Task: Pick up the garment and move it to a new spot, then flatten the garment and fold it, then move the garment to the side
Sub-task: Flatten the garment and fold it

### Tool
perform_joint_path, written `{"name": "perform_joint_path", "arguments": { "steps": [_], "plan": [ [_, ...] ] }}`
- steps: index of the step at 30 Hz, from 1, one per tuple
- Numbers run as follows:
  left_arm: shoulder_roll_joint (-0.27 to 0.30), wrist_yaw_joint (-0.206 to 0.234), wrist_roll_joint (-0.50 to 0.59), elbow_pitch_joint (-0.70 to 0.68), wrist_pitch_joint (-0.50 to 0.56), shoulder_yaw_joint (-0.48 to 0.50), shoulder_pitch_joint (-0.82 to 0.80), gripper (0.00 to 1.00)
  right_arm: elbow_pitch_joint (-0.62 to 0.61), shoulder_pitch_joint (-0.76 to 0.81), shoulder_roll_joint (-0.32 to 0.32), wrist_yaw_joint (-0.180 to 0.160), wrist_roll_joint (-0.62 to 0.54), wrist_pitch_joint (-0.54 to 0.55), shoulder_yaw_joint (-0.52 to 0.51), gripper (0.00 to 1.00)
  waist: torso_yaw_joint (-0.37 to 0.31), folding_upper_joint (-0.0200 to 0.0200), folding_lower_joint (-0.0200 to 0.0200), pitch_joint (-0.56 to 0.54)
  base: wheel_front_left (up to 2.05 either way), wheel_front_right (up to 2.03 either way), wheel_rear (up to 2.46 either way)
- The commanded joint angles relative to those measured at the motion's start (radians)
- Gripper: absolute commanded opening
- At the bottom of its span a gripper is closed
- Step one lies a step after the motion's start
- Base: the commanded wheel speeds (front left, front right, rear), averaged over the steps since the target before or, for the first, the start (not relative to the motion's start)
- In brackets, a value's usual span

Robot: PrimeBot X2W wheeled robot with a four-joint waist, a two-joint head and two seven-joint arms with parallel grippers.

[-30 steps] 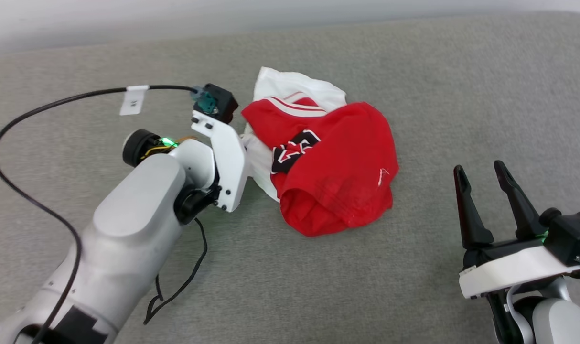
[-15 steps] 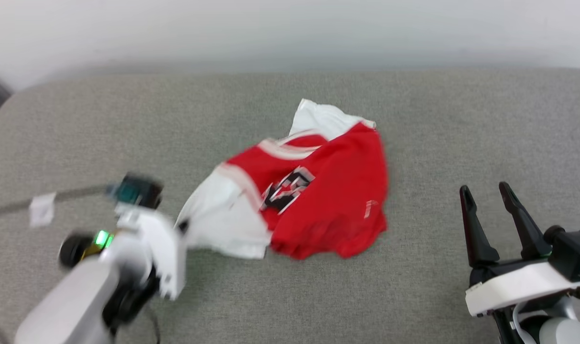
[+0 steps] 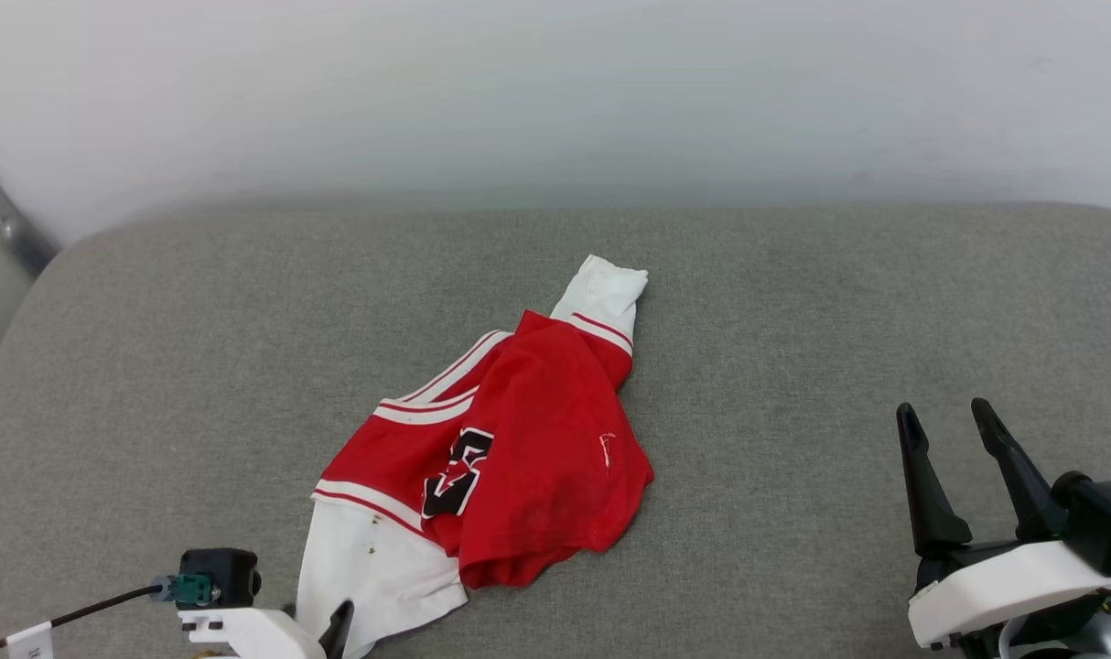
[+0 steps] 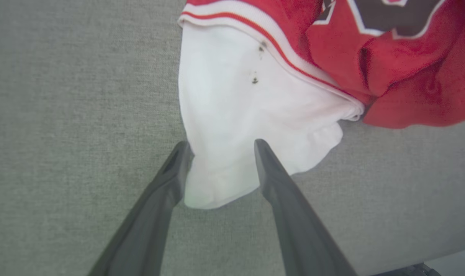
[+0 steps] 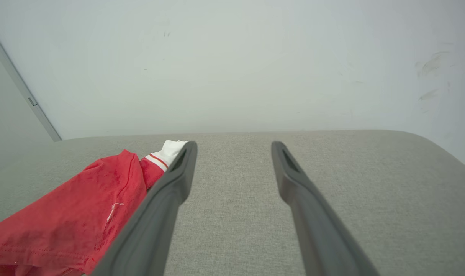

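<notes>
The garment (image 3: 519, 458) is a red jersey with white sleeves and striped trim, lying crumpled and stretched diagonally across the grey cushion (image 3: 793, 320). One white sleeve points to the far side; the other reaches the near left. In the left wrist view my left gripper (image 4: 221, 145) is open, its fingers straddling the tip of that near sleeve of the garment (image 4: 248, 96), which rests loose on the cushion. In the head view the left gripper (image 3: 336, 627) peeks in at the bottom edge. My right gripper (image 3: 943, 410) stands open and holds nothing, well right of the garment (image 5: 83, 214), seen also in its own view as the right gripper (image 5: 234, 145).
A pale wall (image 3: 555, 91) rises behind the cushion's far edge. A grey rail (image 3: 11, 224) slants at the far left. A black cable (image 3: 89, 604) trails from my left wrist. Bare cushion (image 5: 370, 191) stretches to the right of the garment.
The camera has tilted up. My left gripper dragged the white sleeve toward the near left, stretching the garment out, then opened and let go of it. The right gripper has moved a little.
</notes>
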Motion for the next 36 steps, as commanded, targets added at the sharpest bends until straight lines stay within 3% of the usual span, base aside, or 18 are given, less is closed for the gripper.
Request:
{"name": "perform_joint_path", "arguments": {
  "steps": [1, 9, 17, 22, 30, 36],
  "plan": [
    [-0.01, 0.007, 0.023, -0.009, -0.039, 0.009, -0.014, 1.0, -0.008, 0.015, 0.001, 0.0, -0.006, 0.007, -0.002, 1.0, 0.001, -0.0001, 0.0001, -0.016, 0.0, 0.0, 0.0],
    [-0.044, 0.022, 0.151, -0.057, -0.256, 0.026, -0.073, 1.0, -0.031, 0.038, 0.002, 0.0, -0.013, 0.031, -0.001, 1.0, -0.001, -0.0001, 0.0001, -0.049, 0.0, 0.0, 0.0],
    [-0.107, 0.081, 0.267, -0.139, -0.467, 0.044, -0.095, 1.0, -0.046, 0.05, 0.001, 0.0, -0.017, 0.045, -0.003, 1.0, -0.007, -0.0001, 0.0001, -0.062, 0.0, 0.0, 0.0],
    [-0.129, 0.095, 0.317, -0.168, -0.503, 0.049, -0.077, 1.0, -0.048, 0.048, 0.001, 0.0, -0.018, 0.049, -0.01, 1.0, 0.0, -0.0001, 0.0001, -0.059, 0.0, 0.0, 0.0],
    [-0.151, 0.082, 0.353, -0.153, -0.515, 0.061, -0.078, 1.0, 0.011, 0.01, 0.001, 0.0, -0.002, 0.072, -0.061, 1.0, 0.057, -0.0001, 0.0001, -0.042, 0.0, 0.0, 0.0],
    [-0.181, 0.053, 0.369, -0.135, -0.517, 0.065, -0.106, 1.0, 0.151, -0.104, 0.001, 0.0, 0.02, 0.216, -0.066, 1.0, 0.137, -0.0001, 0.0001, 0.007, 0.0, 0.0, 0.0]
  ]
}}
